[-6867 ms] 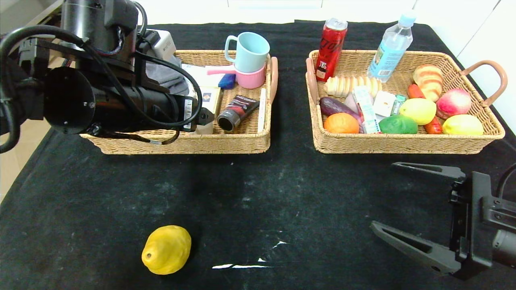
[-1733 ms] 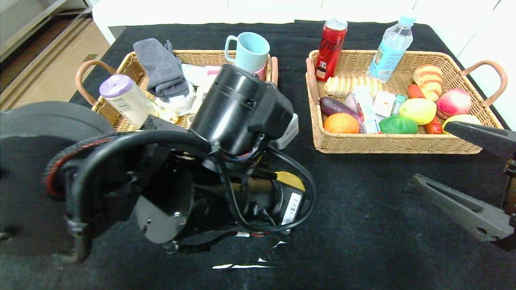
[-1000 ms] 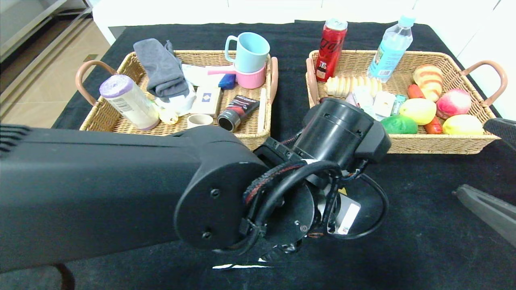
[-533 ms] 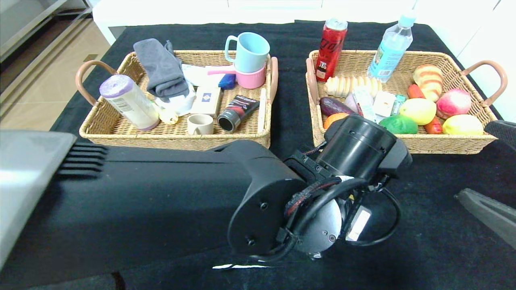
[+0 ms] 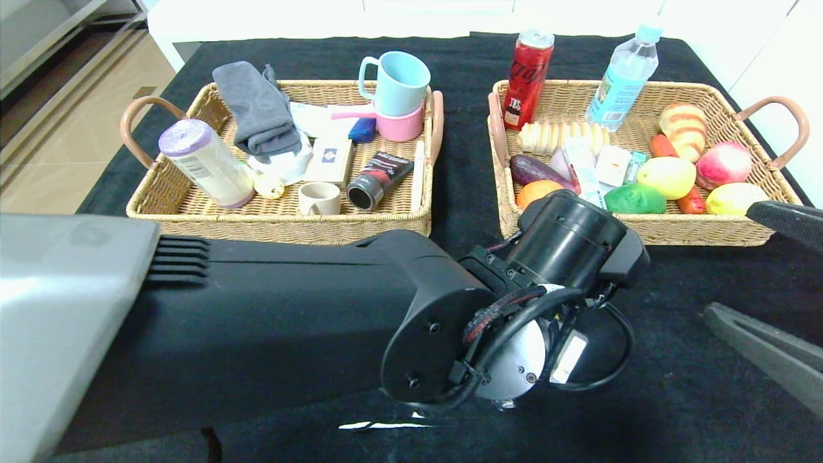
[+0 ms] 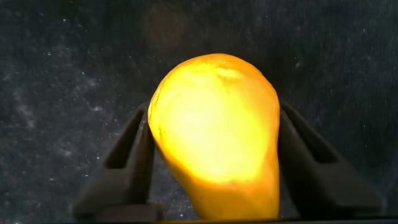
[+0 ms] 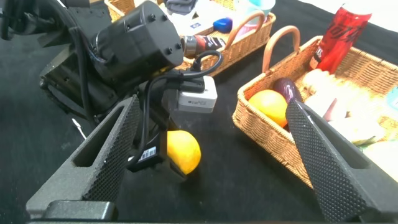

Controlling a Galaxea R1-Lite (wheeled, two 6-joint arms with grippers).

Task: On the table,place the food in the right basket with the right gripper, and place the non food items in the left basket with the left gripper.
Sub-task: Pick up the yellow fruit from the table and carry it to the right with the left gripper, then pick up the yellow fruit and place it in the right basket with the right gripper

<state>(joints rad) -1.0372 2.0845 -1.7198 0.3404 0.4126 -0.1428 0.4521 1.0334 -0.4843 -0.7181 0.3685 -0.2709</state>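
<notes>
Left gripper (image 6: 214, 112) hangs over the middle of the table (image 5: 669, 418), just in front of the near left corner of the right basket (image 5: 694, 233). The bumpy yellow fruit (image 6: 214, 165) sits inside its black claw. Whether the claw clamps the fruit or only stands around it cannot be told. The fruit is a rounded, pear-like lump with a dimpled, glossy skin. In the right wrist view it (image 7: 183, 152) shows low over the black cloth, under the wrist housing. From the head camera it is hidden: the left arm (image 5: 289, 308), a thick matte black casing with looped cables, lies across the near half of the table and covers it.

The right gripper (image 5: 726, 257) stands spread wide near the right edge of the table, holding nothing. Its long tapered fingers (image 7: 112, 146) have a pebbled grip face.

Both baskets are rectangular trays of tan woven wicker with brown loop handles, set side by side along the far edge. The left basket (image 5: 276, 226) holds the cream handled cup (image 5: 319, 198), the black and red tube (image 5: 378, 180) lying on its side, and the slim white marker pen (image 5: 418, 175) against the right wall. With them are a rumpled grey cloth (image 5: 257, 109), a purple-lidded bottle (image 5: 206, 161) lying tilted, and a pale blue mug (image 5: 397, 80) stacked in a pink cup (image 5: 402, 127). The right basket holds a smooth yellow lemon (image 5: 669, 177), a green fruit (image 5: 633, 199), an orange (image 5: 537, 191), a peach (image 5: 723, 162), a red can (image 5: 528, 77) and a clear water bottle (image 5: 624, 74).

White scuffs (image 5: 376, 425) mark the cloth near the front edge.
</notes>
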